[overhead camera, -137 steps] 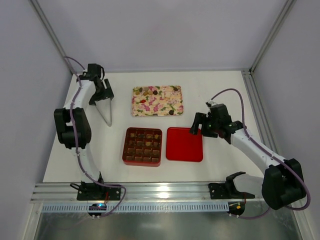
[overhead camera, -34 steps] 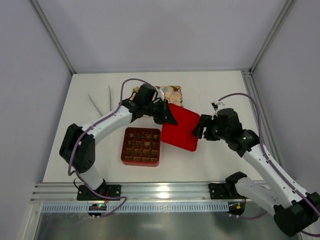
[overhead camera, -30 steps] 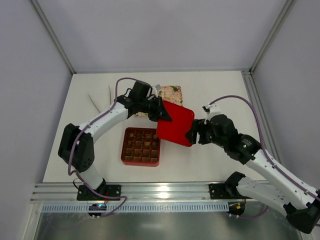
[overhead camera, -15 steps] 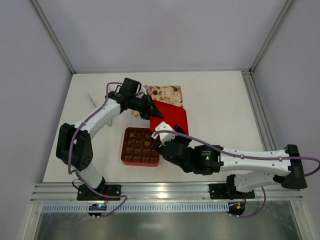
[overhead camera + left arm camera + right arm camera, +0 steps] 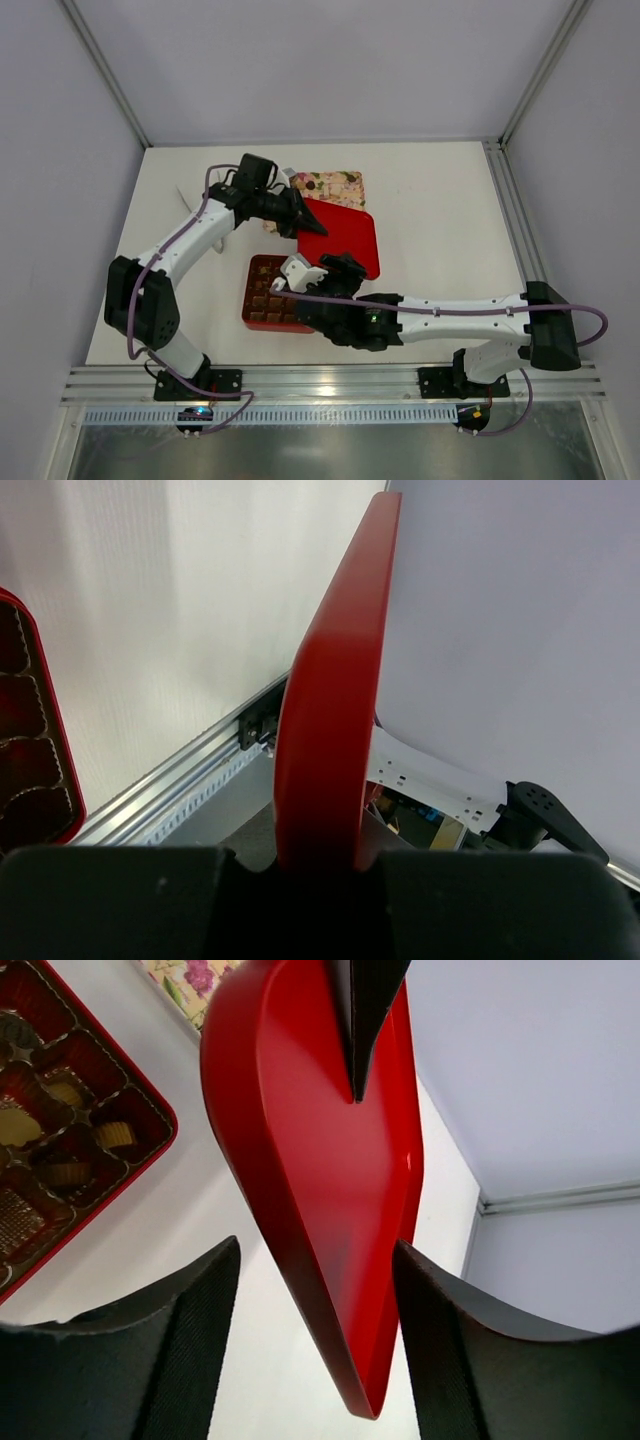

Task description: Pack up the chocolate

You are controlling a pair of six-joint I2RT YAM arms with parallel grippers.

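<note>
Tilted red lid (image 5: 345,235) blocks gap between floral tray (image 5: 335,183), red box (image 5: 250,303); right arm (image 5: 450,312) overhangs chocolate (image 5: 115,1135); table (image 5: 450,220) right side open.

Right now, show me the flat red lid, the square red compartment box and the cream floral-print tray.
flat red lid (image 5: 348,238): top external view, middle of its flat face.
square red compartment box (image 5: 246,296): top external view, its left wall.
cream floral-print tray (image 5: 344,186): top external view, bare printed surface near its right end.

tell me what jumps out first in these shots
The red lid stands tilted up mid-scene, pinched at its edge by the left gripper. The right gripper straddles its near edge, jaws open. Beside it, the red box holds chocolate.
</note>
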